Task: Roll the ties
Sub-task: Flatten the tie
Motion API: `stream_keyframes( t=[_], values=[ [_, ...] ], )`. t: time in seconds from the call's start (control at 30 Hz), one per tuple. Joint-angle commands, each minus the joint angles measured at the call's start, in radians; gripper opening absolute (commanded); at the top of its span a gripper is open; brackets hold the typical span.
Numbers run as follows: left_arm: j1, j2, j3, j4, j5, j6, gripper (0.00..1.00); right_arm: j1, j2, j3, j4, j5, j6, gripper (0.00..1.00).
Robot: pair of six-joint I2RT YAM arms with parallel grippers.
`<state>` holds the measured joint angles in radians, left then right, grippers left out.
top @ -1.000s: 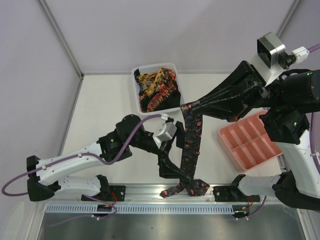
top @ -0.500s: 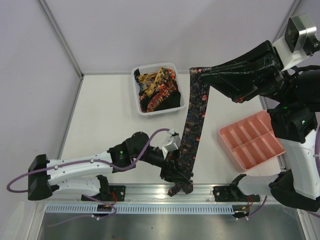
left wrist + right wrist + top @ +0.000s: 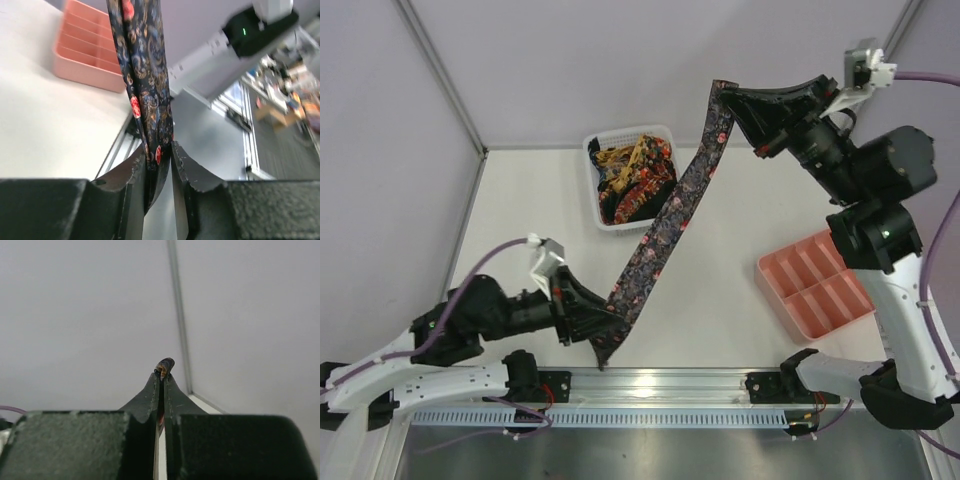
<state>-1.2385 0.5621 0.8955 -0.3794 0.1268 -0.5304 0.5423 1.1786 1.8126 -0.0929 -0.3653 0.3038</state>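
One dark tie (image 3: pixel 665 225) with red and orange flowers hangs stretched in a slant above the table, from the upper right down to the lower left. My right gripper (image 3: pixel 725 95) is raised high at the back and is shut on its top end; a small fold of the tie (image 3: pixel 165 363) pokes past the right gripper (image 3: pixel 163 371). My left gripper (image 3: pixel 603 338) is low near the front rail. The tie (image 3: pixel 142 75) runs up from between the left gripper (image 3: pixel 159 149), whose tips pinch it. More ties (image 3: pixel 635 175) lie piled in the basket.
A white mesh basket (image 3: pixel 625 133) stands at the back centre. A pink compartment tray (image 3: pixel 820 285) sits on the right, also seen as the pink tray (image 3: pixel 85 55). The aluminium rail (image 3: pixel 670 380) runs along the front edge.
The right gripper has carried the tie's top end back. The left arm has drawn back to the left and its jaws have closed onto the tie's lower end.
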Motion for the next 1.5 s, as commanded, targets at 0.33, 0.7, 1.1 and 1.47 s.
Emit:
stream_keyframes(
  t=[0.33,0.7,1.1,1.47],
  values=[
    [0.351,0.348,-0.059,-0.058,0.116,-0.108,0.01,-0.289,0.010,-0.634,0.329,0.008,0.052,0.00],
    [0.536,0.919,0.016,0.165,0.189,-0.049,0.00,-0.430,0.134,-0.792,0.358,0.046,-0.011,0.00],
    [0.579,0.934,0.115,0.041,0.044,0.000,1.00,-0.478,0.352,-0.733,0.279,0.103,-0.078,0.21],
    [0.530,0.357,-0.228,-0.107,-0.159,-0.282,0.75,-0.262,0.273,-0.559,-0.171,0.459,-0.034,0.98]
  ],
)
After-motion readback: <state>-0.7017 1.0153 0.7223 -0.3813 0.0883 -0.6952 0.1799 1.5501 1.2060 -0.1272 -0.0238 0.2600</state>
